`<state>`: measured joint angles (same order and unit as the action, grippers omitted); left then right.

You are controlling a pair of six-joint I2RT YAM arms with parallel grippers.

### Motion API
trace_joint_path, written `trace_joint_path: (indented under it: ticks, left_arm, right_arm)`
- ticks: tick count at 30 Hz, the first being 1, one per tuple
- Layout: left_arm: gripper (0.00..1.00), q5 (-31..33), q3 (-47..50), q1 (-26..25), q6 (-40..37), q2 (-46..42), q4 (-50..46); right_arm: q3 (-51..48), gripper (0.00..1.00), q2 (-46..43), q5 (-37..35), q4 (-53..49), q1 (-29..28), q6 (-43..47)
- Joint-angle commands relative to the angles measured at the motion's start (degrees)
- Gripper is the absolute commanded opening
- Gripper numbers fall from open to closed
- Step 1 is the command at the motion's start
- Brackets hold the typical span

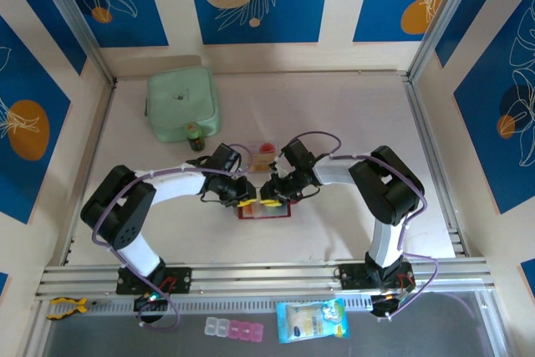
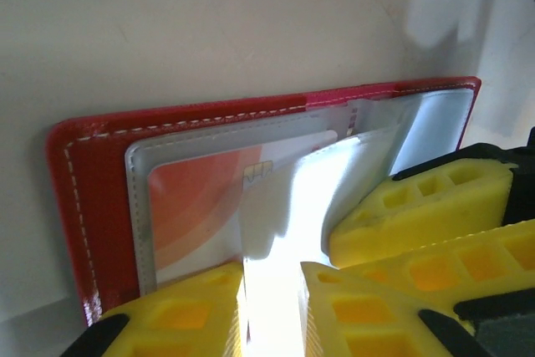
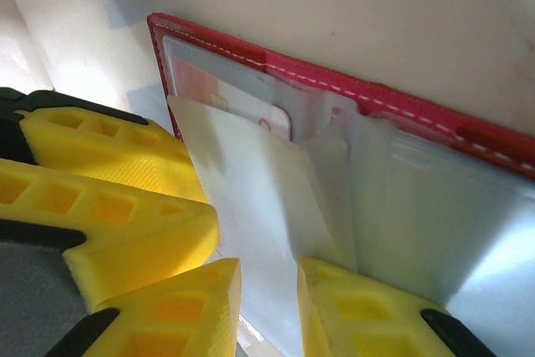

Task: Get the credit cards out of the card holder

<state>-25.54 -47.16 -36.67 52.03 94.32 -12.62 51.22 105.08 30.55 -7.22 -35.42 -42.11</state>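
The left gripper (image 2: 272,286) has its jaws a narrow gap apart with a clear pocket leaf (image 2: 272,236) in the gap; whether it is pinched I cannot tell. The right gripper (image 3: 269,282) faces it, jaws likewise. Both are at the open red card holder (image 1: 266,211) on the table (image 1: 351,106), an orange card (image 2: 196,206) tucked inside. Beyond sits a green case (image 1: 182,104)

Black-and-white arms (image 1: 175,183), looping purple cables (image 1: 316,134), yellow fingers (image 2: 175,315) with square recesses.
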Motion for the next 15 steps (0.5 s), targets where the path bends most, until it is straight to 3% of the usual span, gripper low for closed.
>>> trace_joint_path:
  ticks: [1,9,15]
  left_arm:
    - [0.17,-1.5,0.9,-0.4,0.8,0.5,1.0]
    - [0.15,-2.1,-0.4,-0.5,1.1,-0.8,0.4]
    - [0.19,-3.6,-2.6,-0.7,1.1,-1.0,-0.3]
  right_arm:
    - [-1.6,0.25,0.1,-1.8,-1.7,0.4,-0.7]
    - [-0.2,0.26,-4.6,-3.5,-4.8,-0.2,-0.8]
    - [0.5,0.27,-10.1,-7.3,-8.7,0.5,-0.3]
